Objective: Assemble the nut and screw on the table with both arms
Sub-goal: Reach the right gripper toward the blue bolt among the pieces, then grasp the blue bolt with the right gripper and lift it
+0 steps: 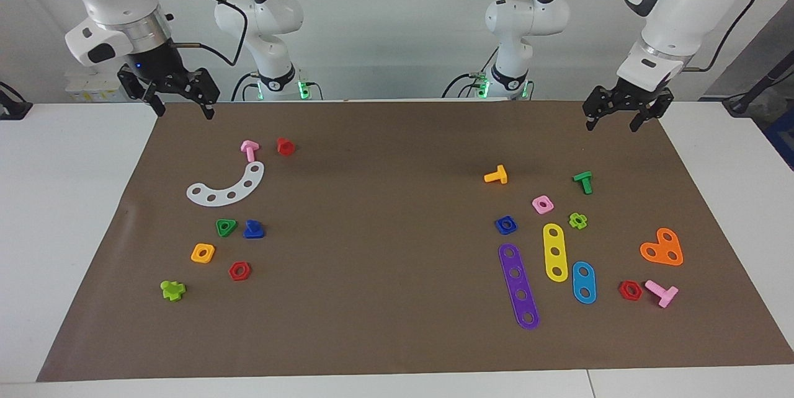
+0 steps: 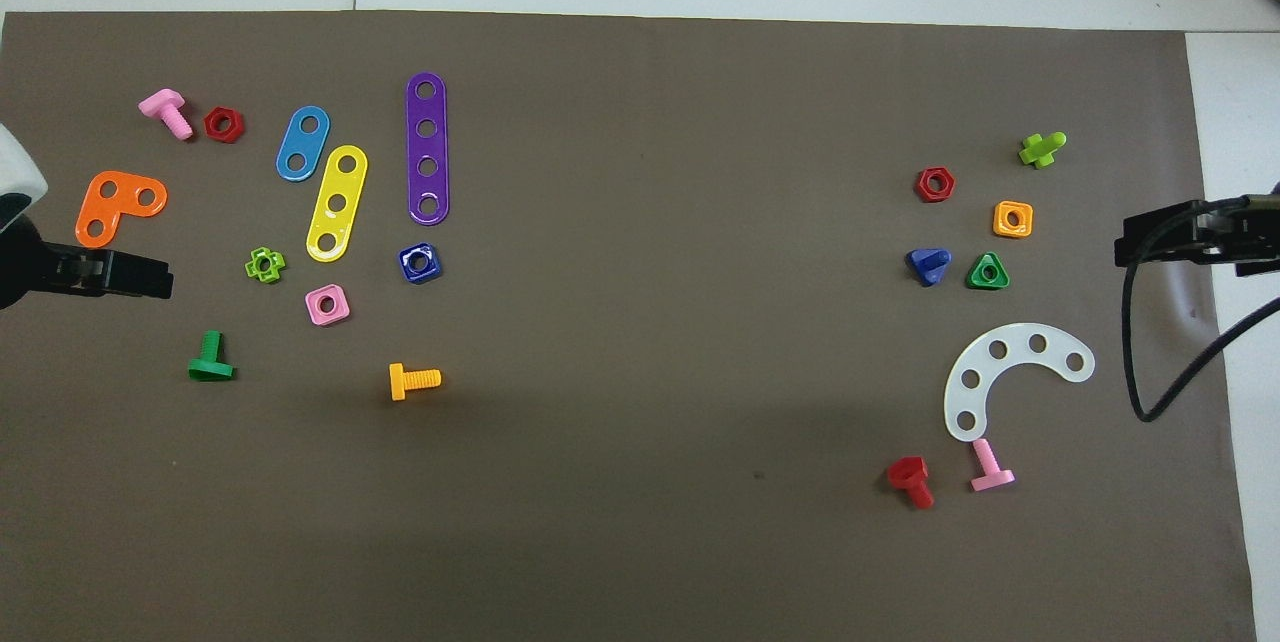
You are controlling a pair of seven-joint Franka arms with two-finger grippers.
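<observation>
Tabletop (image 1: 74, 212), white, with one brown sheet (image 1: 384, 299) over most of it. Two white arms: left arm (image 1: 676, 7) and right arm (image 1: 111, 1), both raised over the sheet's robot-side corners. Left gripper (image 1: 611, 118) and right gripper (image 1: 180, 100): jaws apart, empty.

Flat parts, 5: purple strip (image 1: 519, 286), white arc (image 1: 226, 187), yellow strip (image 1: 555, 252), orange L-plate (image 1: 662, 248), light-blue strip (image 1: 584, 282).

Screws, 7: 2 pink, 1 lime, 1 red, 1 orange, 1 green, 1 blue. Nuts, 7: 2 red hex, 1 lime, 1 pink, 1 orange, 1 green triangle, 1 blue.

Screw (image 1: 254, 229): dark blue, triangular head, short stem. At the right arm's end, just beside the green nut (image 1: 226, 227), nearer the robots than the red hex nut (image 1: 239, 271).

Nut (image 1: 505, 225): dark blue, square with rounded corners, round hole. At the left arm's end, lying flat just beside the purple strip's robot-side end, near the pink nut (image 1: 543, 204). Screw and nut well apart.
</observation>
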